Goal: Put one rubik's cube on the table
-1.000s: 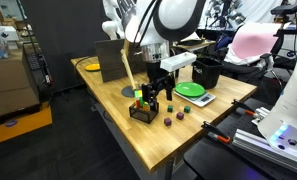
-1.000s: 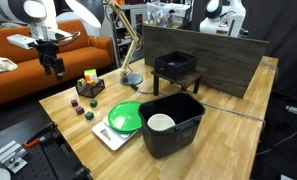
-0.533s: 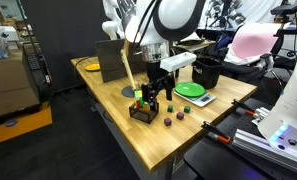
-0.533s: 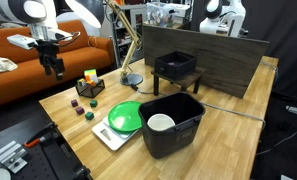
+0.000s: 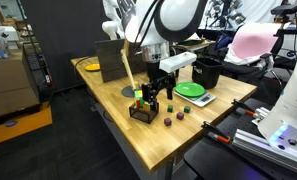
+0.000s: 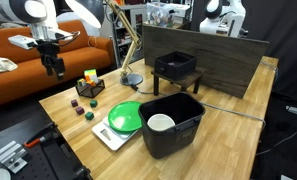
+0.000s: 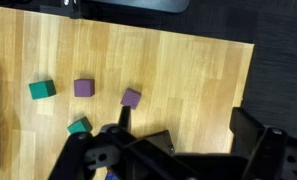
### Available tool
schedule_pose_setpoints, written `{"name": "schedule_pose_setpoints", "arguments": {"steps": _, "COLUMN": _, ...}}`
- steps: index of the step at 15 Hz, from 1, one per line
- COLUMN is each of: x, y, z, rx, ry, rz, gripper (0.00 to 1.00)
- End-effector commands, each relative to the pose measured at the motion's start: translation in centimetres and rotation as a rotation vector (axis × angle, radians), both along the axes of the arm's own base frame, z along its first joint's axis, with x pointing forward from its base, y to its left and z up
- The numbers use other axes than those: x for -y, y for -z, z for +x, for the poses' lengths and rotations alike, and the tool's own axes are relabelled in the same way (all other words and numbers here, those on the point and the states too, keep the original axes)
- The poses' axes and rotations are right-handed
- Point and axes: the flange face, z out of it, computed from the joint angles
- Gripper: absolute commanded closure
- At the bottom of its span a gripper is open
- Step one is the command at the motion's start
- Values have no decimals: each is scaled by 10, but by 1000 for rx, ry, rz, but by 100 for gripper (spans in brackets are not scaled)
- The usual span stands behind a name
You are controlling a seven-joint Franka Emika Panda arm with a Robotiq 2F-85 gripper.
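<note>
Rubik's cubes (image 5: 140, 98) sit in a small black holder (image 5: 141, 110) near the table's (image 5: 178, 140) edge, and they show again as cubes (image 6: 89, 76) in their holder (image 6: 90, 86). My gripper (image 5: 158, 90) hangs above the wood just beside the holder, seen too as the gripper (image 6: 55, 69). In the wrist view the gripper (image 7: 183, 125) stands open with bare table (image 7: 188, 70) and the holder's edge between its fingers. The Rubik's cubes are mostly hidden there behind the gripper body.
Small purple blocks (image 7: 84, 88) (image 7: 131, 97) and green blocks (image 7: 42, 89) (image 7: 79, 125) lie loose on the wood. A green plate (image 6: 124, 117) on a white tray, a black bin (image 6: 178, 135) with a white bowl (image 6: 161, 123), and a black stand (image 6: 176, 68) lie further along.
</note>
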Motion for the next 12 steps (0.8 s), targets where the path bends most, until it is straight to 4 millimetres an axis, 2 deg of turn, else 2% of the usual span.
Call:
{"name": "schedule_pose_setpoints", "arguments": {"steps": 1, "x": -5, "y": 0, "z": 0, "rx": 66, "ry": 65, "rz": -63, "gripper": 0}}
{"name": "schedule_pose_setpoints", "arguments": {"steps": 8, "x": -40, "y": 7, "z": -11, "rx": 193, "ry": 196, "rz": -104, "gripper": 0}}
{"name": "schedule_pose_setpoints", "arguments": {"steps": 10, "x": -44, "y": 15, "z": -7, "rx": 216, "ry": 232, "rz": -122, "gripper": 0}}
{"name": "schedule_pose_setpoints", "arguments": {"steps": 12, "x": -38, "y": 27, "z": 4, "rx": 222, "ry": 255, "rz": -156, "gripper": 0}}
